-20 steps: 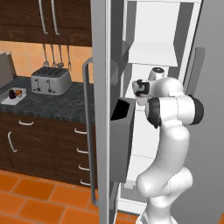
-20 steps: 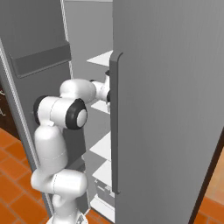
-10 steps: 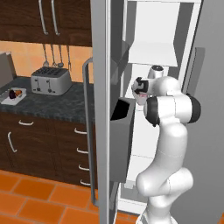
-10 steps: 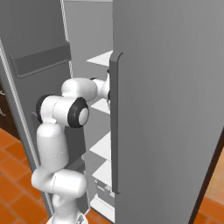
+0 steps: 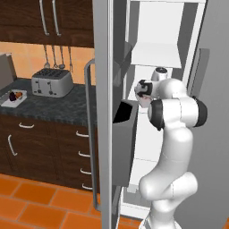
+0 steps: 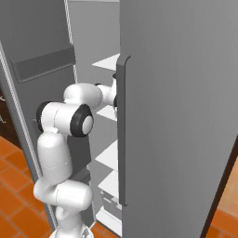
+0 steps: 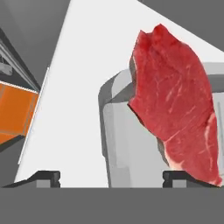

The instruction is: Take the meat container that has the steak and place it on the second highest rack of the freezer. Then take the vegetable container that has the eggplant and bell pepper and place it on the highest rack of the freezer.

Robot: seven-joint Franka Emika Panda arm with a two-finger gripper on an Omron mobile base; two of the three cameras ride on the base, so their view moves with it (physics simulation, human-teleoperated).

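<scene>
I see the claw (image 7: 111,177) released, jaws wide astride the tray (image 7: 127,131) at centre frame, steak (image 7: 177,105) lying in it on the white rack (image 7: 74,109). Best to back straight out without nudging the tray. The arm (image 5: 172,112) is folded, reaching left into the freezer (image 6: 176,116).

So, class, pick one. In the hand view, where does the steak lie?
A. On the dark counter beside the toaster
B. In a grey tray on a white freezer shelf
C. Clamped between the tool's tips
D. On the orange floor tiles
B: the steak lies in the grey tray, which sits on the white shelf, with the tool open at either side.
</scene>
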